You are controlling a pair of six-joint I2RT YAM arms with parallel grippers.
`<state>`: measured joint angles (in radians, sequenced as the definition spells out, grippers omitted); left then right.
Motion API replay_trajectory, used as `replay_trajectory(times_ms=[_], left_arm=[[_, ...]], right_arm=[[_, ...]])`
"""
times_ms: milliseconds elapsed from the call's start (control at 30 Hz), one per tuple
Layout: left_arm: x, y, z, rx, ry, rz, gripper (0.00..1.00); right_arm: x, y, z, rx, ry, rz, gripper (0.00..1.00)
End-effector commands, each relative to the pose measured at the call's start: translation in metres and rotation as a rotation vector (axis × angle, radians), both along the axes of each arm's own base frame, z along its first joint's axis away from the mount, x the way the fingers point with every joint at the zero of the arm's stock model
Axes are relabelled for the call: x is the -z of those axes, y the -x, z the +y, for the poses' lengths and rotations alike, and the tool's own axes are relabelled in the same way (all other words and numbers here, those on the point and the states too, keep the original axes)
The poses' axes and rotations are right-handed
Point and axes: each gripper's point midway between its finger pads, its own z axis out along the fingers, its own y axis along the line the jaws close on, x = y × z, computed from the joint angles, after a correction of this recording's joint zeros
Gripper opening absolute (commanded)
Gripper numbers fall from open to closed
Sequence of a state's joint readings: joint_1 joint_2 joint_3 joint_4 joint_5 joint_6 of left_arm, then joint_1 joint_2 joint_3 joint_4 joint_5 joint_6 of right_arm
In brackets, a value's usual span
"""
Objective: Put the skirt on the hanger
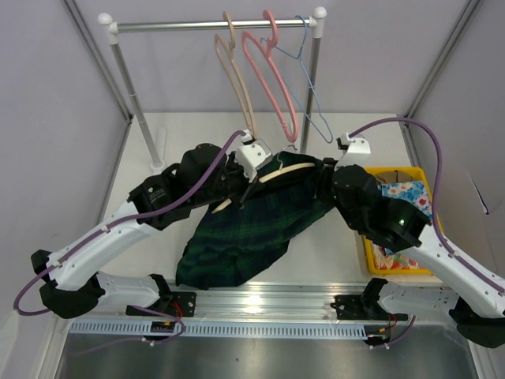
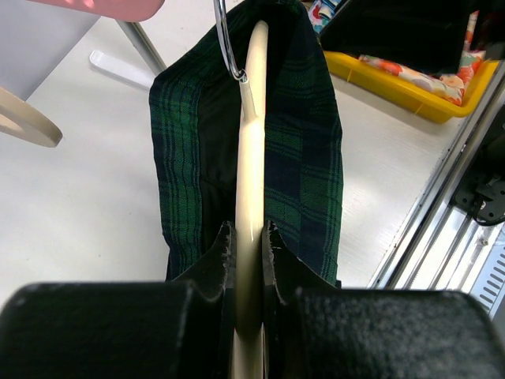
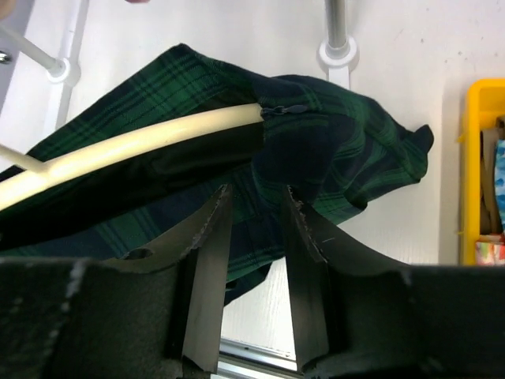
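Observation:
The dark green and navy plaid skirt (image 1: 252,229) hangs draped over the pale cream hanger (image 1: 288,170), its lower part hanging above the table. My left gripper (image 2: 249,237) is shut on the hanger's (image 2: 251,150) cream arm, with skirt (image 2: 308,150) on both sides and the metal hook (image 2: 225,43) ahead. My right gripper (image 3: 254,207) is open and empty, just above the skirt's (image 3: 331,150) right end, where the hanger (image 3: 142,142) tip enters the waistband. In the top view the right gripper (image 1: 325,175) is at the hanger's right end and the left gripper (image 1: 251,183) is near its middle.
A metal rack (image 1: 213,26) at the back carries a tan hanger (image 1: 237,79), a pink hanger (image 1: 272,79) and a blue wire hanger (image 1: 312,95). A yellow bin (image 1: 379,264) with floral cloth (image 1: 410,193) stands at the right. A metal rail (image 1: 260,304) runs along the near edge.

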<state>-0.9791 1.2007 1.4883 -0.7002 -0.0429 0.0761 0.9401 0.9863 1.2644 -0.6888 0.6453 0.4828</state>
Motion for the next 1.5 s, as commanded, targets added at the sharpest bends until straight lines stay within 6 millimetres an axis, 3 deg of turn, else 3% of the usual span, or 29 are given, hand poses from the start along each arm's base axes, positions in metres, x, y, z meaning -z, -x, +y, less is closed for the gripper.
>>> replay_trajectory(times_ms=[0,200,433,600,733,833,933,1233,1467], left_arm=[[-0.048,0.000,0.000,-0.001,0.141,-0.087,0.00],[-0.049,0.001,0.000,0.006,0.141,-0.088,0.00],[-0.049,0.002,-0.001,0.011,0.143,-0.085,0.00],[-0.049,0.002,0.001,0.008,0.139,-0.084,0.00],[-0.050,0.002,0.003,0.005,0.138,-0.089,0.00],[-0.051,0.002,0.004,-0.001,0.134,-0.092,0.00],[-0.050,0.001,0.006,-0.008,0.128,-0.094,0.00],[-0.050,-0.002,0.019,-0.035,0.119,-0.102,0.00],[-0.048,0.007,0.019,0.009,0.113,-0.086,0.00]], right_arm=[[-0.002,-0.005,0.005,0.022,-0.028,0.012,0.38],[0.006,-0.014,0.001,0.094,0.020,0.033,0.51],[0.008,-0.023,-0.008,0.171,0.064,0.031,0.56],[0.007,-0.026,-0.015,0.203,0.096,0.022,0.44],[0.006,-0.026,-0.022,0.219,0.100,0.022,0.18],[0.002,-0.024,-0.029,0.223,0.096,0.015,0.06],[-0.002,-0.023,-0.037,0.231,0.079,0.012,0.00],[-0.015,-0.020,-0.066,0.233,-0.034,0.003,0.00],[-0.018,-0.025,-0.056,0.186,-0.061,0.006,0.01]])
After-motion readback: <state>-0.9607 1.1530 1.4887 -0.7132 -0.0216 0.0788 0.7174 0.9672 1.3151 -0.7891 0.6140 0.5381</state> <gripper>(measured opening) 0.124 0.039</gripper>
